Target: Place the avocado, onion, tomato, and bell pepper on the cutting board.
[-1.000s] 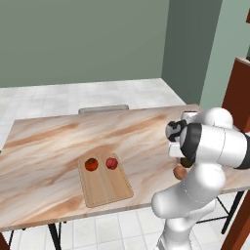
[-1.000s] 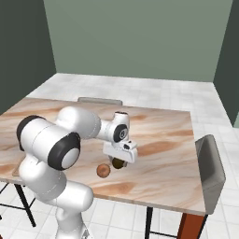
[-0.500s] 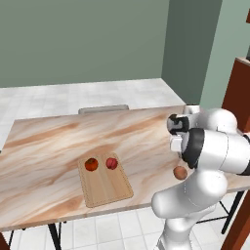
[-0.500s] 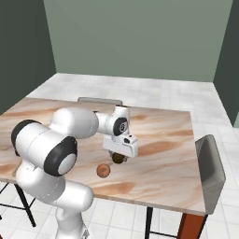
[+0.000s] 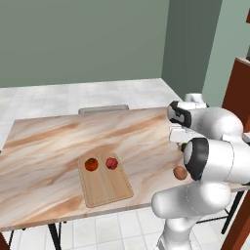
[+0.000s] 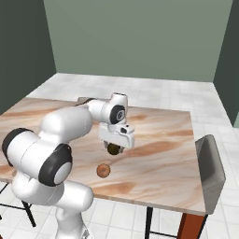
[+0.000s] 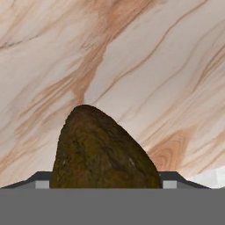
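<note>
My gripper (image 6: 113, 147) is shut on the avocado (image 6: 113, 150), a dark olive lump held just above the marble table (image 6: 158, 154). In the hand view the avocado (image 7: 103, 149) sits large between the fingertips. The tan onion (image 6: 103, 170) lies on the table nearer the front edge, also the onion (image 5: 180, 172) beside my arm. Further left is the wooden cutting board (image 5: 105, 185), with the orange-red tomato (image 5: 91, 164) and the crimson bell pepper (image 5: 112, 163) resting on its far end.
A grey chair (image 5: 103, 109) is tucked in at the table's far side and another chair (image 6: 210, 168) stands at its right end. A dark brown cabinet (image 5: 239, 93) rises to the right. Bare tabletop lies between the board and the gripper.
The gripper has risen and shifted towards the board side with the avocado in it. The onion, tomato and bell pepper have stayed put.
</note>
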### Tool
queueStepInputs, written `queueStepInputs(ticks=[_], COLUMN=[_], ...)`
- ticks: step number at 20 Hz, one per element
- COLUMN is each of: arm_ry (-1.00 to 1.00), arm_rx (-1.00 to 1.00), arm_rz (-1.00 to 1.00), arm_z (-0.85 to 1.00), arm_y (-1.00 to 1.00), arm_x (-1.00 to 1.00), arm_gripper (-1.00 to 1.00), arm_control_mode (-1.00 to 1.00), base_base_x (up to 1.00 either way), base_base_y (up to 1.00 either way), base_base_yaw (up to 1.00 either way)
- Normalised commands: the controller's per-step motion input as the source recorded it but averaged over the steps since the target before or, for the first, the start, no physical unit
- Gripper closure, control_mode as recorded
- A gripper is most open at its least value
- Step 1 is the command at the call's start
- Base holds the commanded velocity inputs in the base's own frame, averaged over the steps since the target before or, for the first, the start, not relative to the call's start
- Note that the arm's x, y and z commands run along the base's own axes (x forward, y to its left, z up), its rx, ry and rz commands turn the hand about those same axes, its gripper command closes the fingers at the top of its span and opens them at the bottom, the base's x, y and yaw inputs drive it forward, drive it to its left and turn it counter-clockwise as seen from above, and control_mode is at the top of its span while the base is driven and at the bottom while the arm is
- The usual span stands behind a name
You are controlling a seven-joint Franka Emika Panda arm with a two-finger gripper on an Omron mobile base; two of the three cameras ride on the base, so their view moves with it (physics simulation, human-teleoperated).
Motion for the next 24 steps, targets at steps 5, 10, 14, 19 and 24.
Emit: queueStepInputs(ticks=[5,10,14,19,24], arm_ry=[0.00,0.00,0.00,0.00,0.00], arm_rx=[0.05,0.05,0.04,0.02,0.01], arm_rz=[0.01,0.01,0.02,0.01,0.00], arm_z=[0.26,0.21,0.17,0.12,0.03], arm_y=[0.40,0.45,0.48,0.57,0.61], arm_x=[-0.25,-0.21,-0.18,-0.14,-0.14], arm_gripper=[1.00,1.00,1.00,1.00,1.00], arm_control_mode=[-1.00,-1.00,-1.00,-1.00,-1.00], base_base_x=[0.00,0.00,0.00,0.00,0.00], base_base_y=[0.00,0.00,0.00,0.00,0.00], base_base_yaw=[0.00,0.00,0.00,0.00,0.00])
